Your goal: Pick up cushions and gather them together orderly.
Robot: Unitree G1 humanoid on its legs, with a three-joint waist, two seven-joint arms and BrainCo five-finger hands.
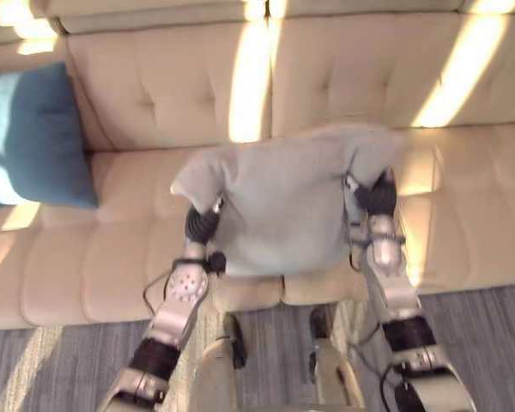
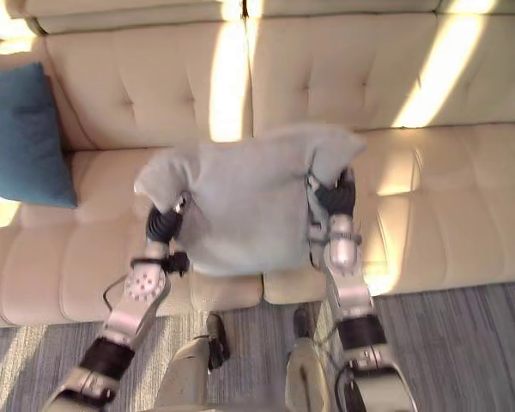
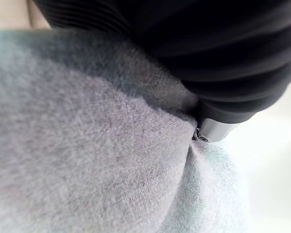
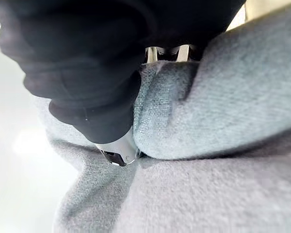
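Two cushions. Grey cushion [image 1: 283,206] mid-scene above sofa [image 1: 463,215] seat front edge, held by left hand [image 1: 202,225] at 8 o'clock and right hand [image 1: 379,196] at 3; fabric gripped in both. Blue cushion [image 1: 34,137] at 10 o'clock, leaning on backrest. Open seat room at 3 o'clock.

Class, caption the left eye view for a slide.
Left hand and right hand hold a grey cushion over a cream sofa; blue cushion at left.
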